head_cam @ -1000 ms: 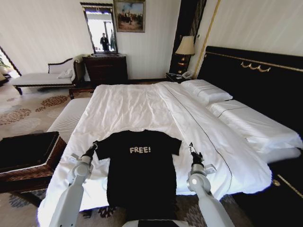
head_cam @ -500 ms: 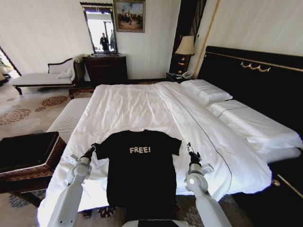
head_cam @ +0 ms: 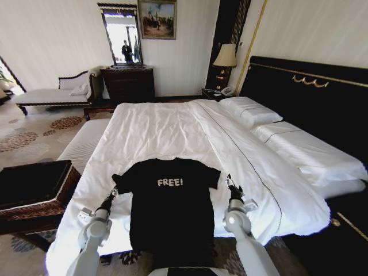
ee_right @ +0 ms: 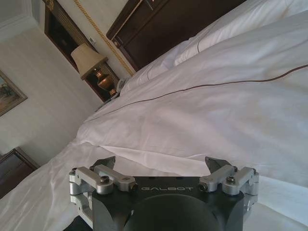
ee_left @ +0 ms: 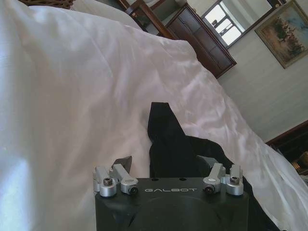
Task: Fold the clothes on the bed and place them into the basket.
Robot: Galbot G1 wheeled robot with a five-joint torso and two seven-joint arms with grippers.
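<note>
T-shirt (head_cam: 169, 207) flat at bed (head_cam: 172, 126) edge, left gripper (head_cam: 113, 192) and right gripper (head_cam: 229, 183) spread wide, empty, flanking its sleeves

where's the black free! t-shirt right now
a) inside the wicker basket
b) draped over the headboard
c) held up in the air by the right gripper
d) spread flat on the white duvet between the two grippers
d: the T-shirt lies spread on the duvet, with the left gripper at one side and the right gripper at the other, both open.
</note>
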